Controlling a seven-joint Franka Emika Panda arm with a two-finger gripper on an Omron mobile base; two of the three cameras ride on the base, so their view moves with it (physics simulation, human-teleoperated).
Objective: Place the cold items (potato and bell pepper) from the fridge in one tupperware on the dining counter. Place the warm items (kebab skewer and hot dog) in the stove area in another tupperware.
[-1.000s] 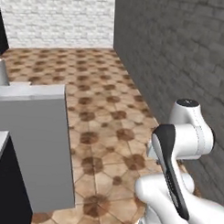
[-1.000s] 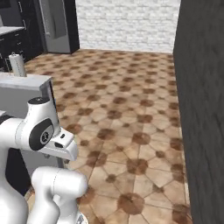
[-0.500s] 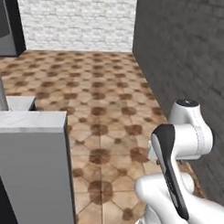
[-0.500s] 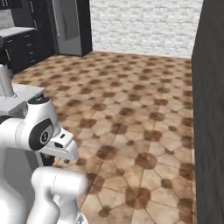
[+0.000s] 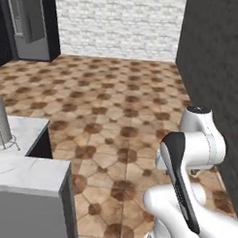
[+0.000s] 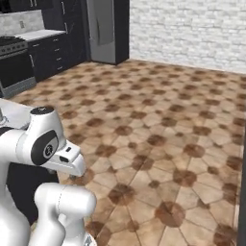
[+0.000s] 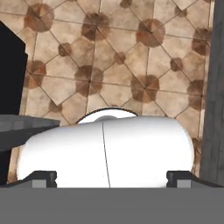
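Facing the fridge (image 5: 32,25) across the tiled floor, my gripper (image 7: 111,177) stands wide apart, holding nothing. I expect the potato inside is firm, rounded; I'd pinch its middle.

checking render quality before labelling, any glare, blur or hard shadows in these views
Left base view: flat, even light, fridge soft and low-detail. Right base view: far stove slightly blurred, no glare on the floor. Hand view: floor tiles sharp, no glare.

A glossy white arm (image 5: 198,143) of rounded, tube-like segments is seen, with a black band along one link and dark grey joint discs.
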